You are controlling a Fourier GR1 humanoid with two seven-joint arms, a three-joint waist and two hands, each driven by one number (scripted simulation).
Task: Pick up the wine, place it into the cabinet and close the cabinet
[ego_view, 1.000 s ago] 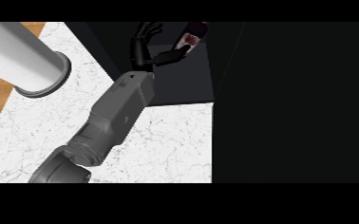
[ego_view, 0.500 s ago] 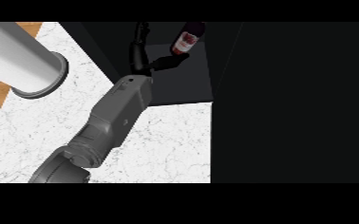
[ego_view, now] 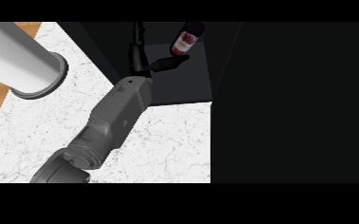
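Note:
The wine bottle (ego_view: 187,40), dark with a red and white label, stands inside the dark cabinet (ego_view: 184,84) near the top of the head view. My left hand (ego_view: 144,62) is just left of and below it, inside the cabinet opening. Its fingers (ego_view: 137,40) point straight up and the thumb (ego_view: 168,63) stretches right to the bottle's lower end. No finger curls round the bottle. My grey left forearm (ego_view: 116,114) runs in from the lower left. My right hand is out of view.
A large grey cylinder (ego_view: 26,61) lies on the white marble counter (ego_view: 165,144) at the left, with a strip of wood (ego_view: 26,26) beyond it. A broad black cabinet surface (ego_view: 288,99) fills the right side.
A second ago the left hand's fingers already pointed up beside the bottle. They still do, and the bottle stands free to the right of the hand.

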